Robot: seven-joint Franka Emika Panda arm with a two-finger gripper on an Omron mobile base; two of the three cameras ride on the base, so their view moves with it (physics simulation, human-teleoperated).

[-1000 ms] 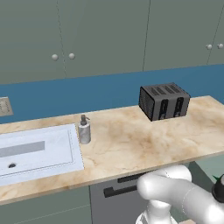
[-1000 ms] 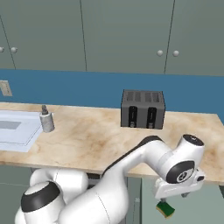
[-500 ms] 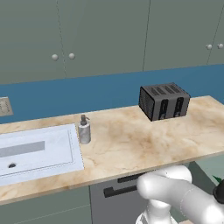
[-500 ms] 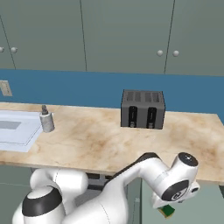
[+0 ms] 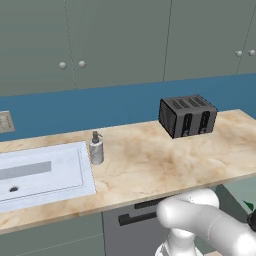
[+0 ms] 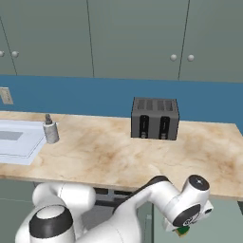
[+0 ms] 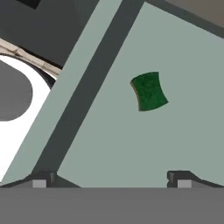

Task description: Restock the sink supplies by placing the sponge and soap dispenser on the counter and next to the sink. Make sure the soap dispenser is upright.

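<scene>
The sponge (image 7: 149,91), dark green on top, lies flat on a grey-green surface below counter height, well ahead of my gripper (image 7: 111,180). The fingertips (image 7: 41,179) stand wide open with nothing between them. In the right base view my hand hangs under the counter's front edge at the right, and a bit of the sponge (image 6: 182,231) peeks out beneath it. The soap dispenser (image 5: 96,149) (image 6: 50,131) stands upright on the counter (image 5: 150,160) (image 6: 104,152), right beside the sink (image 5: 85,175) (image 6: 26,149).
A black toaster (image 5: 187,116) (image 6: 154,118) stands at the back of the counter to the right. Grey-green cabinets hang above a blue wall strip. A dark frame bar (image 7: 87,92) crosses the hand view left of the sponge.
My hand has sunk lower below the counter edge, toward the sponge. The jaws have stayed wide open. The soap dispenser and toaster have not moved.
</scene>
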